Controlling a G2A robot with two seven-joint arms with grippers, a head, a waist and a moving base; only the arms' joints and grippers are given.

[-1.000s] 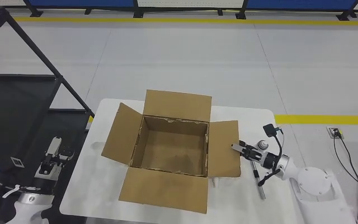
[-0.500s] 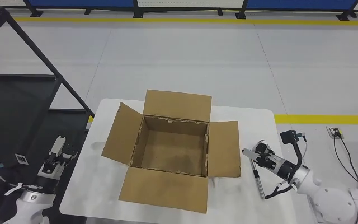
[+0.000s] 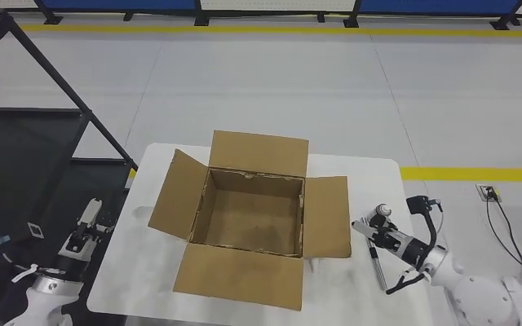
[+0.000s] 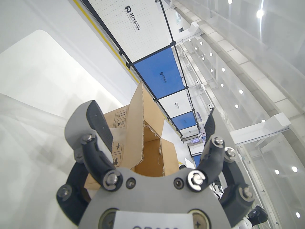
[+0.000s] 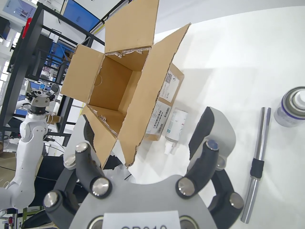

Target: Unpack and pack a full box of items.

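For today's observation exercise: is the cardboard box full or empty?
Empty. The cardboard box stands with flaps spread; in the top view its inside floor is bare.

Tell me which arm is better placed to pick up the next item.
Right, likely. The right pincer, open, hangs beside the metal rod, spray can and white bottle, all on its side of the empty box. The left pincer is beyond the opposite edge of the table.

Black handling pictograms mark one side of the brown cardboard box [image 4: 134, 137]; white barcode stickers [image 5: 158, 116] (one bears a square code) sit on another. Small logo wording stands on the white perforated wall panels [image 4: 119, 17] and blue wall panels [image 4: 164, 75].
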